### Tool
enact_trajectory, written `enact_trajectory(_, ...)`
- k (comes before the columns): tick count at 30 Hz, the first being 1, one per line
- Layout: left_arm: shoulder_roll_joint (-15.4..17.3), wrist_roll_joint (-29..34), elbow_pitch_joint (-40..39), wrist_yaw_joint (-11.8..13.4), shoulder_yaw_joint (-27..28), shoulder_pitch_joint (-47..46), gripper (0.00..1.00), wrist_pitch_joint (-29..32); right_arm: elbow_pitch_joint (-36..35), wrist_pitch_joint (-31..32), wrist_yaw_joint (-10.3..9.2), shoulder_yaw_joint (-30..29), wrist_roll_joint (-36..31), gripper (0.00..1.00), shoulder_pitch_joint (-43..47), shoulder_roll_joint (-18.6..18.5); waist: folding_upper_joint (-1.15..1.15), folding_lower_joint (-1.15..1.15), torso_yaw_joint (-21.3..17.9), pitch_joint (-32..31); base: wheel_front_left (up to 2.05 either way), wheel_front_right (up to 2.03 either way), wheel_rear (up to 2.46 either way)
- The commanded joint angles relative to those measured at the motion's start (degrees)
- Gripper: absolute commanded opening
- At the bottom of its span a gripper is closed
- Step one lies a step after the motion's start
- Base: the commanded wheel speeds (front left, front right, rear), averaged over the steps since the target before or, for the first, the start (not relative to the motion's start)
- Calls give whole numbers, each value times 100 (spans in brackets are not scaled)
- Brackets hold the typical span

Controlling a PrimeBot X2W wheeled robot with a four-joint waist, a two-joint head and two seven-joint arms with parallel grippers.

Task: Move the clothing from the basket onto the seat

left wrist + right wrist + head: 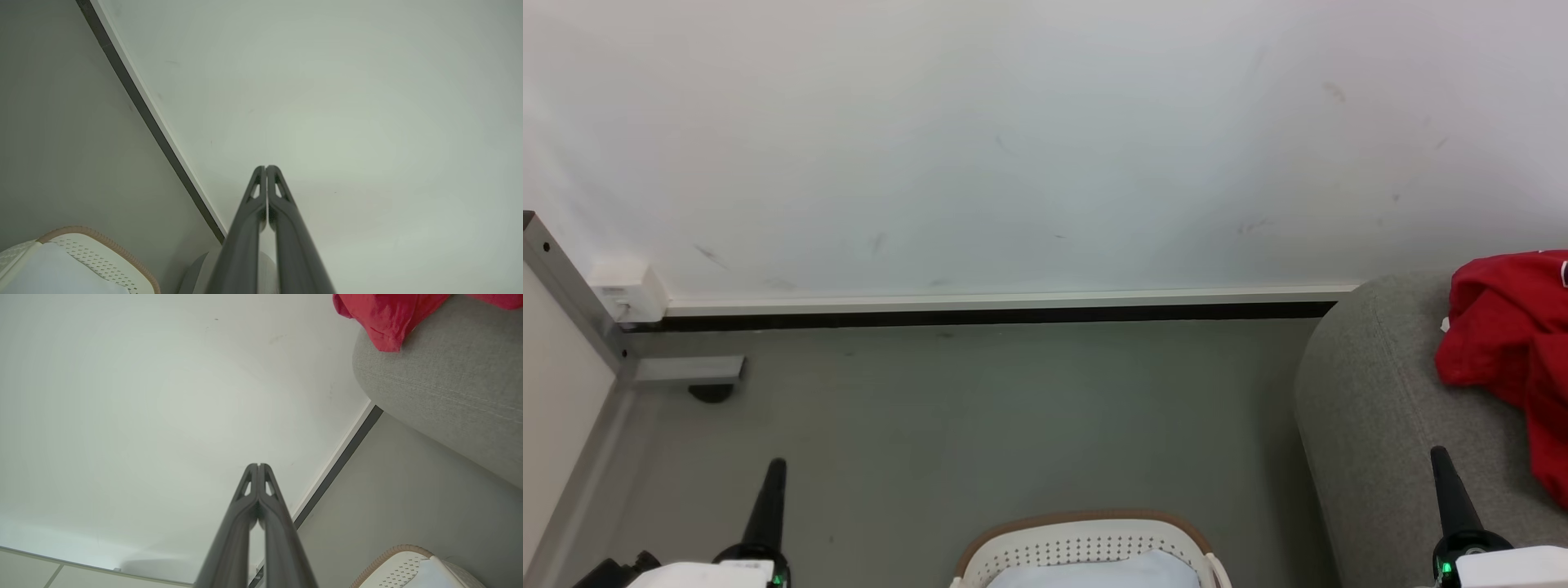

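clothing [1507, 343], bright red, lies in a crumpled heap on top of the seat [1372, 425], at the right edge of my head view. in the right wrist view a red fold hangs over the seat's rounded grey edge. the seat stands on the floor [1013, 408], near the wall [1013, 122].

the basket [1086, 543] sits on the floor at the bottom centre of the head view, left of the seat and apart from it. i note its brown rim, perforated white side and pale liner [1094, 573]. only its far part is in frame, so i cannot tell its full contents.

the left end effector [778, 465] points up at the lower left over bare floor, fingers pressed together, nothing between them. the right end effector [1438, 451] shows at the lower right against the seat's grey side, fingers likewise tip to tip and empty, well apart from the clothing. both wrist views confirm this.

a dark skirting strip [980, 312] runs along the foot of the wall. a grey metal frame [572, 294] with a white box [629, 292] stands at far left.
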Motion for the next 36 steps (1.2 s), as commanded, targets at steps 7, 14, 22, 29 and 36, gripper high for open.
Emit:
enact_trajectory(7, 38, -429, -5, 19, 47, -141, 0, 108, -55, 80, -8, -82, 382, 0, -142, -43, 0, 0, 22, 20, 0, 0, 0)
enact_trajectory(14, 37, -725, 9, 26, 57, -190, 0, 195, -54, 154, -9, -126, 696, 0, -159, -50, 0, 0, 44, 40, 0, 0, 0)
enact_trajectory(22, 37, -1049, 25, 27, 70, -247, 0, 284, -54, 231, -10, -172, 1038, 0, -183, -61, 0, 0, 69, 64, 0, 0, 0)
enact_trajectory(29, 37, -1314, 39, 29, 81, -293, 0, 368, -53, 297, -11, -216, 1304, 0, -212, -70, 0, 0, 91, 84, 0, 0, 0)
enact_trajectory(36, 37, -1563, 54, 36, 90, -336, 0, 433, -52, 360, -11, -257, 1547, 0, -226, -79, 0, 0, 113, 104, 0, 0, 0)
